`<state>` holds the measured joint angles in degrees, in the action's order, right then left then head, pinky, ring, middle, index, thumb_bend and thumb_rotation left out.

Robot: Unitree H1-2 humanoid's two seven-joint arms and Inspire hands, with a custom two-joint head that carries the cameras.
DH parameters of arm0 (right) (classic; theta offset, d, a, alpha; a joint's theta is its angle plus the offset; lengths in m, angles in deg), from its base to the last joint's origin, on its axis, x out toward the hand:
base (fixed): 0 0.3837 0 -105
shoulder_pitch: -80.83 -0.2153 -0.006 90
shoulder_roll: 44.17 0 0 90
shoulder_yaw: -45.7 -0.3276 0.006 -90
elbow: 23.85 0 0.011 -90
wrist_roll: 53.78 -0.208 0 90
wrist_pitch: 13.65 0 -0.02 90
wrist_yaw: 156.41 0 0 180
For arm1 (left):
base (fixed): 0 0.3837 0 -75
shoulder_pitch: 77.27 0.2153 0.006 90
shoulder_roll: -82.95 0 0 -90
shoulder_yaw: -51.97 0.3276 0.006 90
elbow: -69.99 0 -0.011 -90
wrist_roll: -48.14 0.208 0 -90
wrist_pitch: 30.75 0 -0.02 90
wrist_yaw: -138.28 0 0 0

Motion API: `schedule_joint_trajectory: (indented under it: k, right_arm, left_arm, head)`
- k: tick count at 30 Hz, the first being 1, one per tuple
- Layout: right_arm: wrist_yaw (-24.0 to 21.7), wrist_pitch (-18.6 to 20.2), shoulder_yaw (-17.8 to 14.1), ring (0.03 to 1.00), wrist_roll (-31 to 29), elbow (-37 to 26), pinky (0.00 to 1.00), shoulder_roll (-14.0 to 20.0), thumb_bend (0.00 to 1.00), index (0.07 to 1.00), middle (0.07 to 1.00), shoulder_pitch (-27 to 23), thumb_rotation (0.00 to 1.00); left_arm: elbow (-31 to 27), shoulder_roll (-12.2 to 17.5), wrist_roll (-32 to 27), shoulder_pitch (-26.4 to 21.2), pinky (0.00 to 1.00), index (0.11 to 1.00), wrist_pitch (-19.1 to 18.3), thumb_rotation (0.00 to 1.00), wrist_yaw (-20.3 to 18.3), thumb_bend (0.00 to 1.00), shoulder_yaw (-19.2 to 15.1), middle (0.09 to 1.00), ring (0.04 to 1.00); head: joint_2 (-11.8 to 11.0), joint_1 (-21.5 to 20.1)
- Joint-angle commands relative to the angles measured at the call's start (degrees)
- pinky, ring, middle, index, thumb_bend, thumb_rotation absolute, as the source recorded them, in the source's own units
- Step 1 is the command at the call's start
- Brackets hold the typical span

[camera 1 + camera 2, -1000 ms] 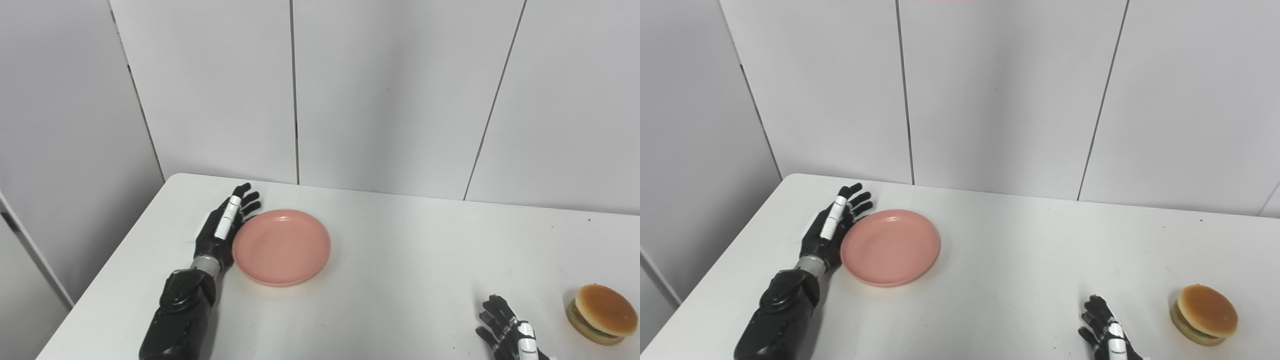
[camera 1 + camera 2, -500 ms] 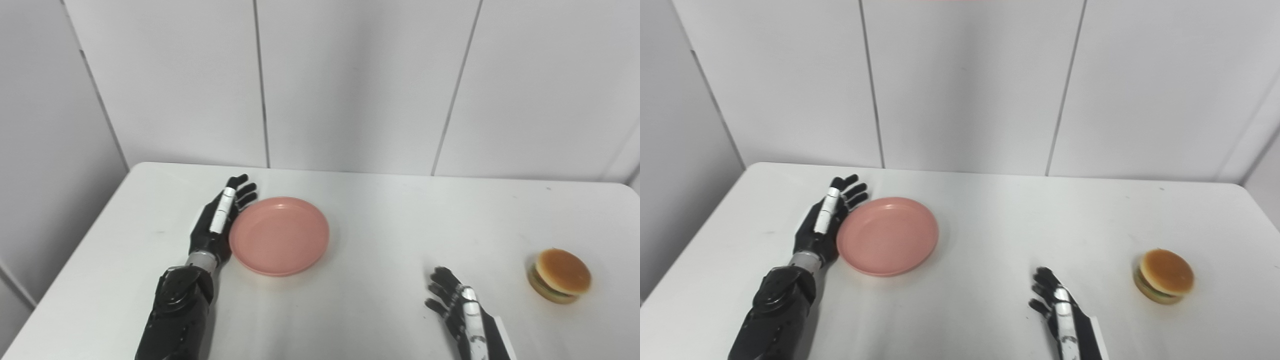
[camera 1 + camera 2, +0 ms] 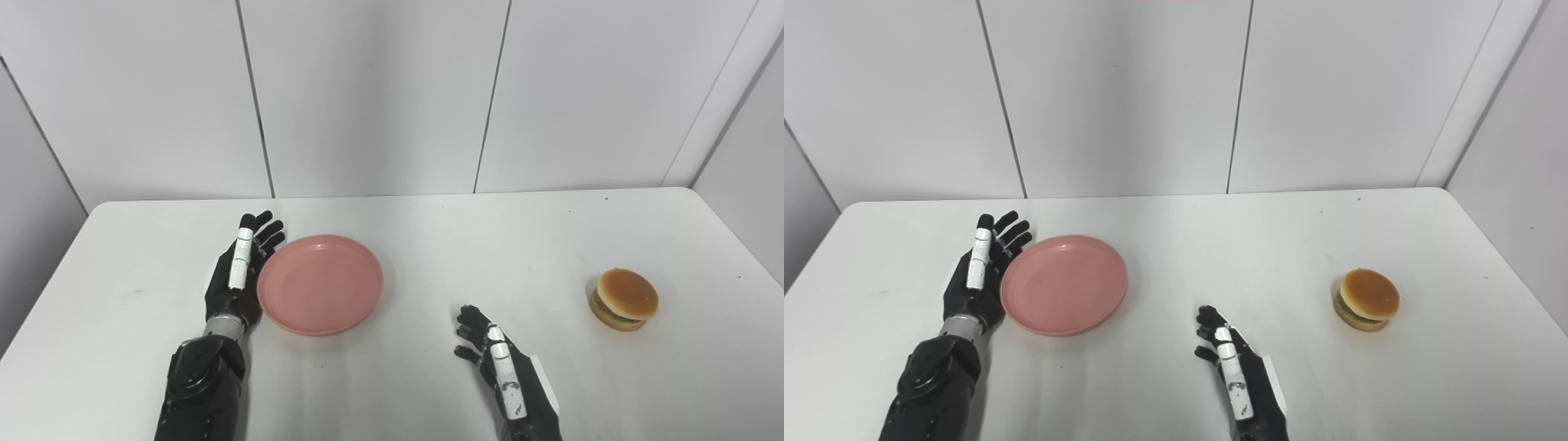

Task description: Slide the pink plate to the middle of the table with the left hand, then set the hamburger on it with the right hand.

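Plate [image 3: 320, 284] left of centre on surface [image 3: 429, 233]; burger [image 3: 623, 299] far right. Left hand [image 3: 240, 275] flat-open against plate's left rim, holding nothing. Right hand [image 3: 499, 367] open, empty. Push steadily rightward, low on rim; avoid tipping.

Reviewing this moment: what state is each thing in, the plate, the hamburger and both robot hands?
Plate: empty, flat on the table, left of the middle.
Hamburger: whole, on the table at the right, untouched.
Left robot hand: open, flat against the plate's left rim.
Right robot hand: open, holding nothing, between plate and hamburger.
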<state>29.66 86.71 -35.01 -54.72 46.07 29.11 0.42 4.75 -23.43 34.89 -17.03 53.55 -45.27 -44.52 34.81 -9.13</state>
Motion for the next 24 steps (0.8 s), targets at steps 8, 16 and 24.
schedule_joint_trajectory:
  k: [8,16,24]
  right_arm:
    - [2.16,-0.05,2.15,0.872,1.56,-0.62,0.82,-4.15,0.75,0.839,0.873,4.28,1.0]
    - [3.18,-0.3,2.87,0.871,1.94,0.03,0.83,-4.42,0.74,0.84,0.871,4.1,1.0]
    - [3.51,-1.01,2.83,0.87,2.08,0.64,0.82,-4.0,0.73,0.84,0.872,4.09,1.0]
  left_arm:
    - [0.75,-3.03,1.23,-0.28,0.97,0.796,-1.63,0.8,0.57,0.96,2.62,0.802,0.861]
    - [0.78,-3.47,1.65,-0.93,0.95,0.79,-1.55,0.82,0.56,0.94,3.24,0.793,0.847]
    - [1.88,-3.95,1.48,-0.95,0.96,0.792,-0.22,0.81,-0.12,0.93,3.53,0.81,0.863]
  head:
    - [-0.56,-3.45]
    - [-0.96,-4.26]
    - [-1.46,-4.24]
